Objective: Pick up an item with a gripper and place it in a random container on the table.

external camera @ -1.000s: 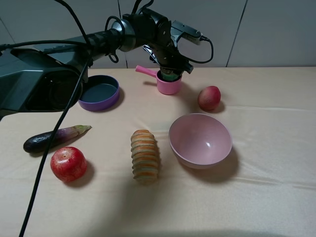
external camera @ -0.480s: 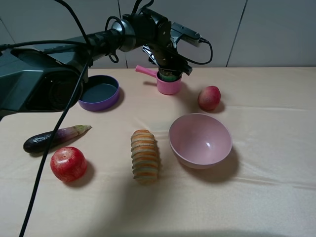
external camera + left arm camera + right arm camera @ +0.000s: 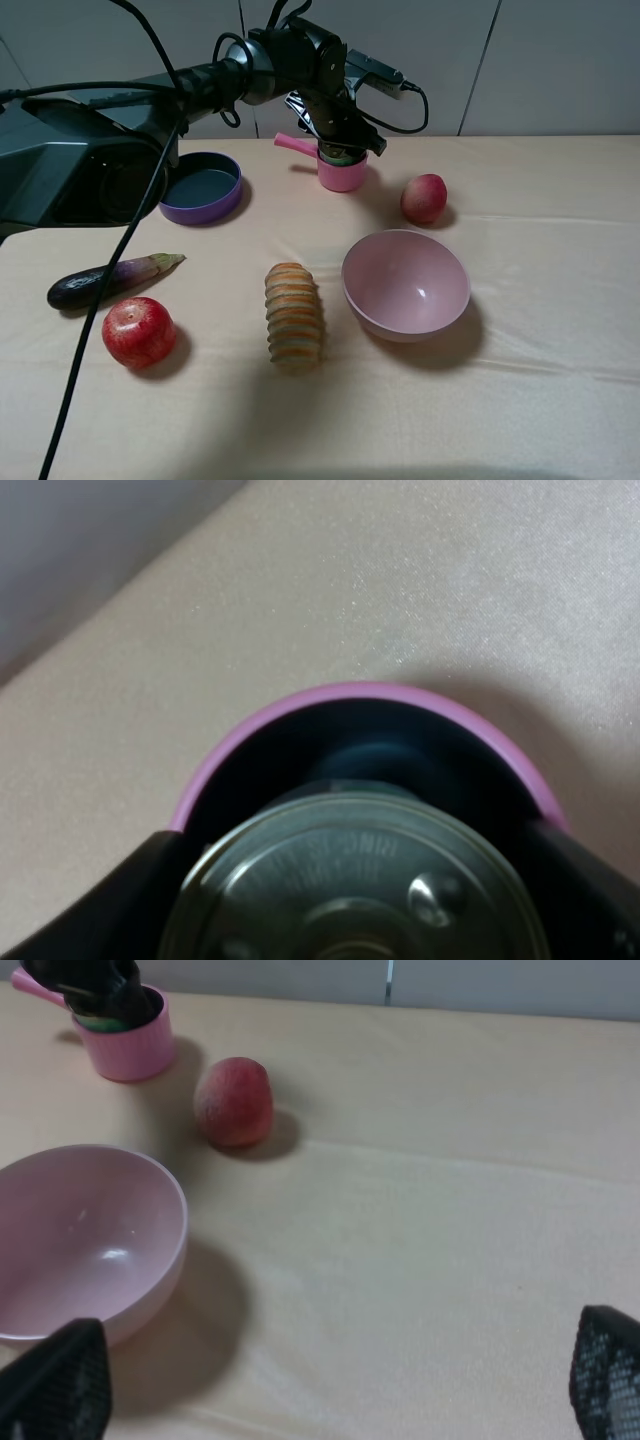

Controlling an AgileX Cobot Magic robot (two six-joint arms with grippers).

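Beige-clothed table (image 3: 540, 400), grey wall panels (image 3: 560, 60) behind. Left arm (image 3: 200, 80) stretched across the far side, wrist bent down over the pink saucepan (image 3: 342, 177). Left gripper (image 3: 340, 150): fingers (image 3: 85, 905) pressed against either side of the tin can (image 3: 350, 890), clasping it. Can sat within the saucepan's rim, lid upward. Right gripper (image 3: 330, 1375): jaws spread wide, nothing between them, hovering near the pink bowl (image 3: 80, 1240).

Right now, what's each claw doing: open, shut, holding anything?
Left claw: closed on the tin can, over the pink saucepan.
Right claw: open, empty.
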